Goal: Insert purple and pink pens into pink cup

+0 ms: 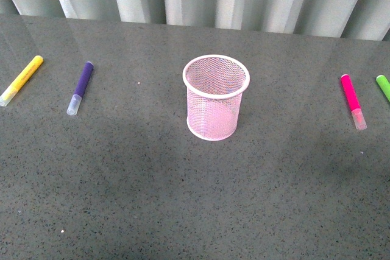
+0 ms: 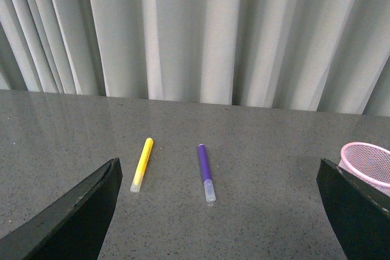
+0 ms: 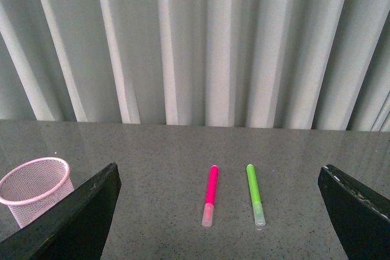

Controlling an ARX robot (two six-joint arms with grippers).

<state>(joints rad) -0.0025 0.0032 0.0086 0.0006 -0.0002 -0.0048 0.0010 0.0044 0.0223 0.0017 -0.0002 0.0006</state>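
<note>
Front view first: the light pink wire-mesh cup [image 1: 216,98] stands upright at the middle of the frame on the dark grey speckled table [image 1: 183,211], open mouth up and nothing in it. The dark purple marker with the pale cap [image 1: 81,87] lies flat at middle left. The bright pink marker with the pale cap [image 1: 353,101] lies flat at far right, well apart from the cup. Each has a lookalike just beside it, a yellow marker [image 1: 22,80] at the left edge and a green marker [image 1: 383,87] at the right edge. I'd worry most about a grab closing on the wrong one, or taking both. Neither arm shows here. In the left wrist view the left gripper [image 2: 219,165] hangs above the table with its jaws spread wide and empty. The purple marker lies in line between them, the yellow one close alongside. In the right wrist view the right gripper [image 3: 219,168] is likewise wide apart and holding nothing, facing the pink and green pair. The cup looks light, so a pen lowered off-centre onto its rim could tip or shove it. The round barrels may also roll if nudged.
</note>
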